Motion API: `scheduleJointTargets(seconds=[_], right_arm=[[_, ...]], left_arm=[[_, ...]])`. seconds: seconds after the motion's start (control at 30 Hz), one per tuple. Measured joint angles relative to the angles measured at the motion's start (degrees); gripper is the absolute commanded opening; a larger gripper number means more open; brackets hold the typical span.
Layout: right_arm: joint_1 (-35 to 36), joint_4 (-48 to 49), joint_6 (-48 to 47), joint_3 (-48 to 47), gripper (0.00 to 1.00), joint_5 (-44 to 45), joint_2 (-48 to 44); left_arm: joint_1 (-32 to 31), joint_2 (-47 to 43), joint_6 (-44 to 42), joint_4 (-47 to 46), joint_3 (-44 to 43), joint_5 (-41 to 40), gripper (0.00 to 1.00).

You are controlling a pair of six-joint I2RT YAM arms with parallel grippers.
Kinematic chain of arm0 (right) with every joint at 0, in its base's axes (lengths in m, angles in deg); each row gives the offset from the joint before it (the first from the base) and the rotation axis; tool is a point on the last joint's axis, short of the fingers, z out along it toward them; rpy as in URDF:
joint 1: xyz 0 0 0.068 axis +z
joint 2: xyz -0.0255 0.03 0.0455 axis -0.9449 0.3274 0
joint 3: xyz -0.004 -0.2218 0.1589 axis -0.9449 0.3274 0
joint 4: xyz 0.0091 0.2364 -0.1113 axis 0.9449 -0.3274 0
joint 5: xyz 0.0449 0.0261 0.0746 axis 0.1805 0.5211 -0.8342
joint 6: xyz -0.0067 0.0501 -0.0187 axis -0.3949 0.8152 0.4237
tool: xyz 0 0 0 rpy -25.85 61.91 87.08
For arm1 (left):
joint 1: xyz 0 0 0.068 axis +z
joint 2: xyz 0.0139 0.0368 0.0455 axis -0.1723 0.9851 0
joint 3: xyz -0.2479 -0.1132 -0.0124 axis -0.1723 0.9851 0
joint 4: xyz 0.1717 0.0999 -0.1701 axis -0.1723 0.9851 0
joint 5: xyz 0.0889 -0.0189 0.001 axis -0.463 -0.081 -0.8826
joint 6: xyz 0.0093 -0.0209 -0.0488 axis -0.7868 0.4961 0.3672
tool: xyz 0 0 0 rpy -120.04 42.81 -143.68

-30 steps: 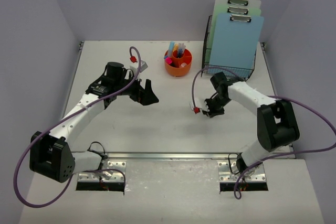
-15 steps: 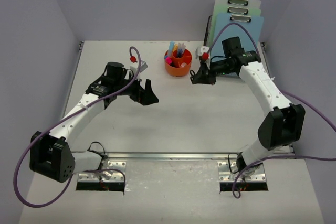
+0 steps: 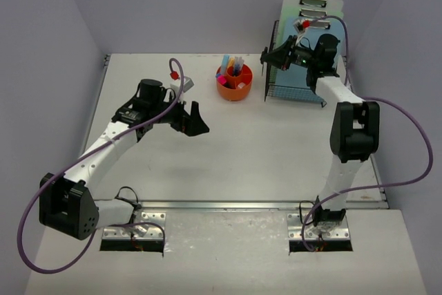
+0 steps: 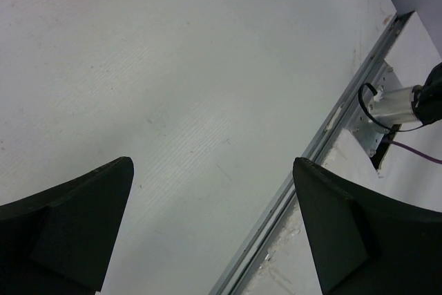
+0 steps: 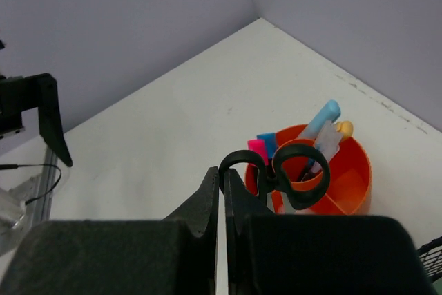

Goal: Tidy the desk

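The desk (image 3: 235,157) is a white tabletop between lavender walls. My left gripper (image 3: 195,121) hangs over its left middle, open, with nothing between its fingers (image 4: 76,219); only bare desk (image 4: 173,67) lies under it. My right gripper (image 3: 271,56) is raised at the back right, beside the orange pen holder (image 3: 235,82). It is shut, and its tips (image 5: 222,170) pinch one handle loop of black scissors (image 5: 268,181). The scissors' blades hang down below the fingertips. In the right wrist view the pen holder (image 5: 349,170) stands just beyond the scissors.
A black wire rack (image 3: 297,89) with clipboards (image 3: 311,43) stands at the back right, right behind my right gripper. The pen holder has several markers in it. A metal rail (image 3: 228,205) runs along the desk's front edge (image 4: 324,136).
My right arm has swung up from the desk's right middle to the back right, next to the rack, with its gripper shut. My left arm has barely moved.
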Motion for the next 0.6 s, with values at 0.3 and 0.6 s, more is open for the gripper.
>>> scheduleJointTargets(seconds=[0.3,0.6], right_arm=[[1.2,8.9,6.2,-5.2,0.0,12.9,7.9],[5.8,4.8,6.1,-5.4,0.0,23.6,8.0]], left_arm=[[0.0,0.5,0.8,-0.1,0.0,-0.3,1.0],[0.0,2.4,1.1,-0.5,0.0,-0.3,1.0]])
